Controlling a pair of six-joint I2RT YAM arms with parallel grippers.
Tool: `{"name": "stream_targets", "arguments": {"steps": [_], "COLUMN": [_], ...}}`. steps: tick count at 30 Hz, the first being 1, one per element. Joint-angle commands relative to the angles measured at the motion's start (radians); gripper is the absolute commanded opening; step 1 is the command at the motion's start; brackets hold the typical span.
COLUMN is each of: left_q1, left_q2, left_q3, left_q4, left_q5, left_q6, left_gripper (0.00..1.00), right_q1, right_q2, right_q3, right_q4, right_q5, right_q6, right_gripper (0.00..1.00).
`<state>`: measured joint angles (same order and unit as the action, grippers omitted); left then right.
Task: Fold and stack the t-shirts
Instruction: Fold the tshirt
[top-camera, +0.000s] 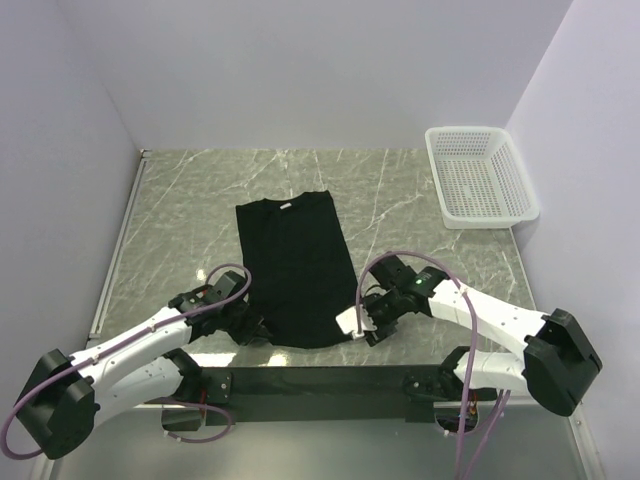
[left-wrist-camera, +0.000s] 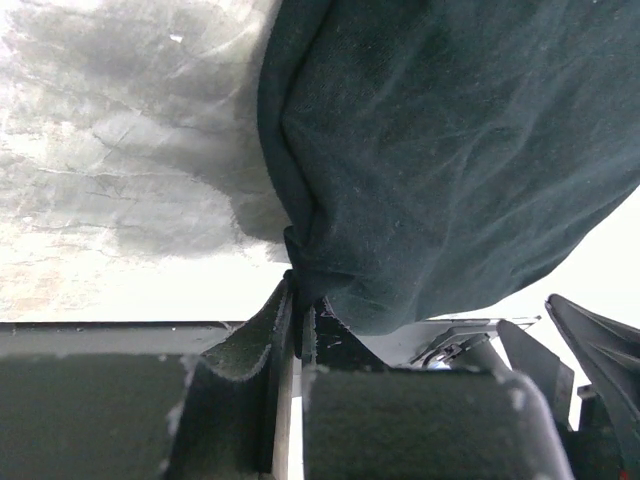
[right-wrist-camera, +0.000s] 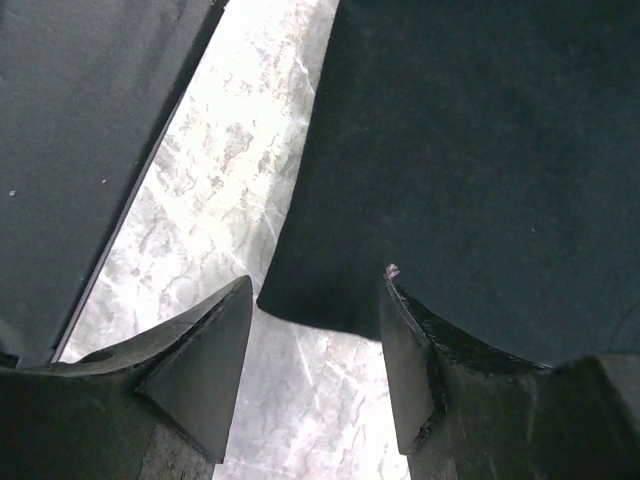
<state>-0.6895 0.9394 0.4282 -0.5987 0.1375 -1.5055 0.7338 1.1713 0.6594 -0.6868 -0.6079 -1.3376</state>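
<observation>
taking the near hem to fold the t-shirt (top-camera: 293, 268)
left gripper (left-wrist-camera: 298, 320) clamped on its bunched corner; right gripper (right-wrist-camera: 318, 290) wide, astride the other corner for a matching grip; shirt flat on the table (top-camera: 400, 190)

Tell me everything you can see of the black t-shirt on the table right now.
The t-shirt is black, soft matte cloth, lying flat on the marble table as a long narrow rectangle. Its collar, with a white neck label, points away from the arms. The left pincer is shut on its near left corner, bunching the cloth. The right pincer stands open at the near right corner, not gripping.
</observation>
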Motion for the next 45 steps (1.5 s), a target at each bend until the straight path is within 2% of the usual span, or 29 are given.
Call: {"name": "stream_targets", "arguments": {"steps": [1, 12, 17, 20, 23, 24, 28, 31, 36, 40, 45], "left_q1": [0.001, 0.002, 0.002, 0.001, 0.002, 0.001, 0.004, 0.004, 0.024, 0.096, 0.215], "left_q2": [-0.014, -0.008, -0.027, -0.039, -0.051, -0.054, -0.074, -0.086, -0.111, -0.122, -0.096], "left_q3": [0.014, -0.002, -0.019, -0.037, -0.049, -0.051, -0.048, -0.034, 0.029, 0.098, 0.178], "left_q4": [0.036, 0.065, 0.073, 0.088, 0.1, 0.1, 0.093, 0.088, 0.06, 0.024, -0.003], "left_q5": [-0.007, 0.017, 0.028, 0.039, 0.043, 0.043, 0.042, 0.037, 0.016, 0.017, 0.06], "left_q6": [-0.013, -0.032, -0.045, -0.061, -0.074, -0.075, -0.081, -0.081, -0.071, -0.021, 0.068], "left_gripper": [0.01, 0.01, 0.01, 0.01, 0.01, 0.01, 0.01, 0.01, 0.01, 0.01, 0.01], "right_q1": [0.029, 0.127, 0.145, 0.159, 0.162, 0.162, 0.159, 0.144, 0.079, -0.035, -0.108], "right_q2": [0.025, 0.08, 0.122, 0.134, 0.137, 0.133, 0.102, 0.053, 0.024, 0.048, 0.136], "right_q3": [-0.017, -0.063, -0.072, -0.092, -0.106, -0.106, -0.093, -0.058, 0.066, 0.204, 0.35], "right_q4": [0.052, 0.191, 0.268, 0.303, 0.325, 0.322, 0.291, 0.241, 0.057, -0.032, -0.08], "right_q5": [0.036, 0.164, 0.232, 0.264, 0.277, 0.277, 0.244, 0.208, 0.096, 0.011, -0.035], "right_q6": [0.009, 0.152, 0.215, 0.236, 0.265, 0.27, 0.29, 0.288, 0.217, 0.204, 0.204], "right_gripper": [0.61, 0.61, 0.57, 0.49, 0.28, 0.16, 0.01, 0.0, 0.0, 0.0, 0.0]}}
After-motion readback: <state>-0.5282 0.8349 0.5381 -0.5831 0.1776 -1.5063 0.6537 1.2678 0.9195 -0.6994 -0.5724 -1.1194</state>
